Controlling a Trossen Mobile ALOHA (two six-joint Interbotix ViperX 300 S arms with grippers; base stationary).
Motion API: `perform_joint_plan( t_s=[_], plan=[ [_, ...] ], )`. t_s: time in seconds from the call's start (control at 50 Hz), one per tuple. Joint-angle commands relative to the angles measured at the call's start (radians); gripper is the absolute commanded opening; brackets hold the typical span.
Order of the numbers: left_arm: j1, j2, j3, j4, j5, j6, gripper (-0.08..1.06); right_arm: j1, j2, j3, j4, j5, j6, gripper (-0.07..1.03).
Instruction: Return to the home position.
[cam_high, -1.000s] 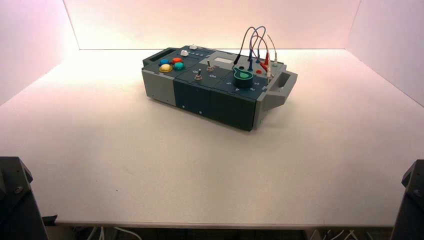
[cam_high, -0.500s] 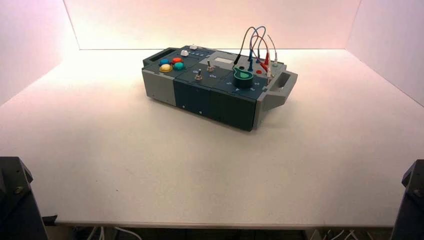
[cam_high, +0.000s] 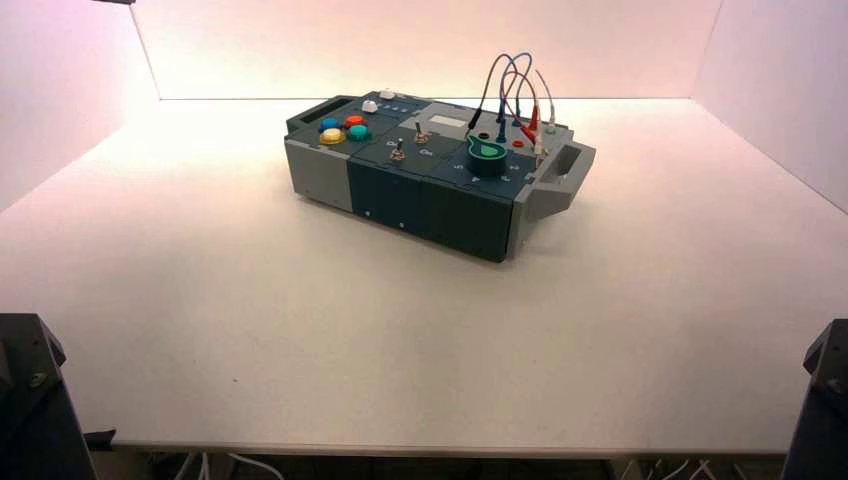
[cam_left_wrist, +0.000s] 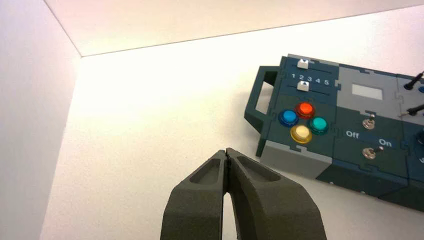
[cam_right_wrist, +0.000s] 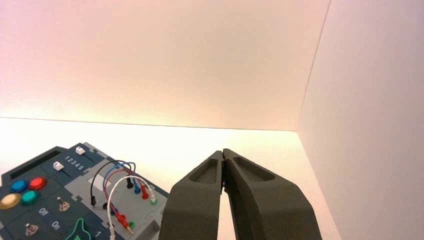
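Both arms parked, fingertips pressed together, nothing held

Left gripper tips meet over bare white table, near side, well apart from the box; right gripper same, tips touching, on the right side. In the high view the arm bases show: left arm at the near-left corner, right arm at the near-right. The box sits toward the far middle of the table, turned at an angle. On it: blue button, red button, teal button, yellow button clustered at its left end, two white sliders behind them, two toggle switches by the Off/On lettering, green knob, looped wires at its right end
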Motion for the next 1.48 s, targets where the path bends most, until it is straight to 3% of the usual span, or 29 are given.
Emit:
perform_joint_plan(
  t_s=[0.02, 0.24, 0.4, 0.76, 0.98, 1.48],
  plan=[
    [0.003, -0.028, -0.008, 0.002, -0.044, 0.0, -0.03, -0.003, 0.006, -0.012, 0.005, -0.012, 0.003, -0.02],
    [0.003, -0.138, 0.052, 0.002, -0.179, -0.002, -0.03, -0.002, 0.012, -0.014, 0.003, -0.026, 0.003, -0.02],
    [0.003, -0.184, 0.084, 0.002, -0.23, -0.002, -0.03, 0.0, 0.025, -0.015, 0.011, -0.032, 0.005, -0.02],
    [0.003, -0.164, 0.083, 0.002, -0.25, 0.005, -0.03, 0.002, 0.058, -0.021, 0.018, -0.029, 0.003, -0.02],
    [0.003, -0.156, 0.08, 0.003, -0.247, 0.017, -0.03, 0.031, 0.072, -0.026, 0.002, -0.018, -0.002, -0.02],
    [0.005, -0.146, 0.077, 0.006, -0.245, 0.017, -0.03, 0.031, 0.086, -0.031, -0.014, -0.009, -0.005, -0.02]
  ],
)
